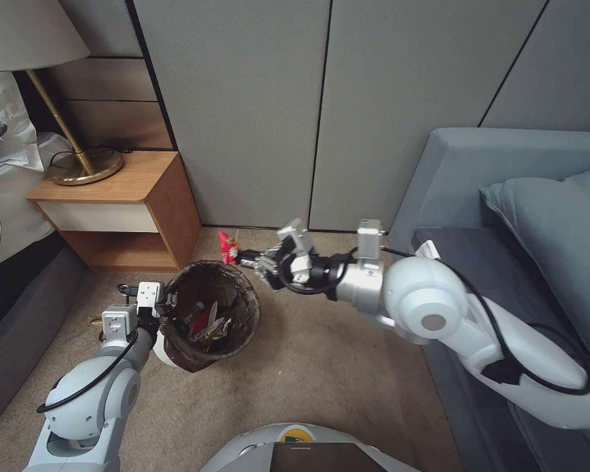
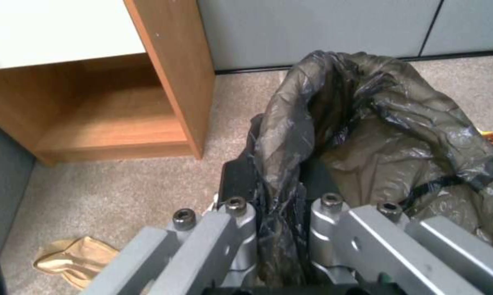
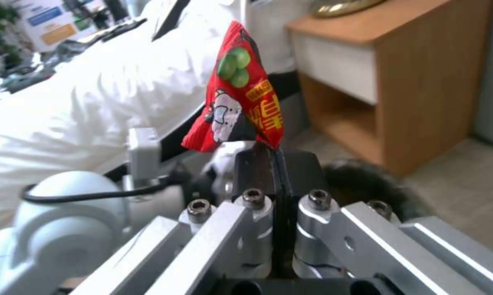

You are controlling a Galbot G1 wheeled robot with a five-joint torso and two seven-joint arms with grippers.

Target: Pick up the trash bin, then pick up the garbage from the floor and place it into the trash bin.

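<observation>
Dark liner bag folded over the bin's (image 1: 206,314) rim is what the left gripper (image 1: 166,308) pinches, jaws pressed together on bag and wall; held so, the bin hangs tilted above the carpet (image 1: 321,367) with its mouth open towards the other arm, wrappers already inside. A tan paper scrap (image 2: 74,260) lies on the floor by the nightstand (image 1: 121,210). To the right, the right gripper (image 1: 248,257) is clamped on a red packet (image 1: 227,246), carried just beyond the rim, probably for dropping in.
</observation>
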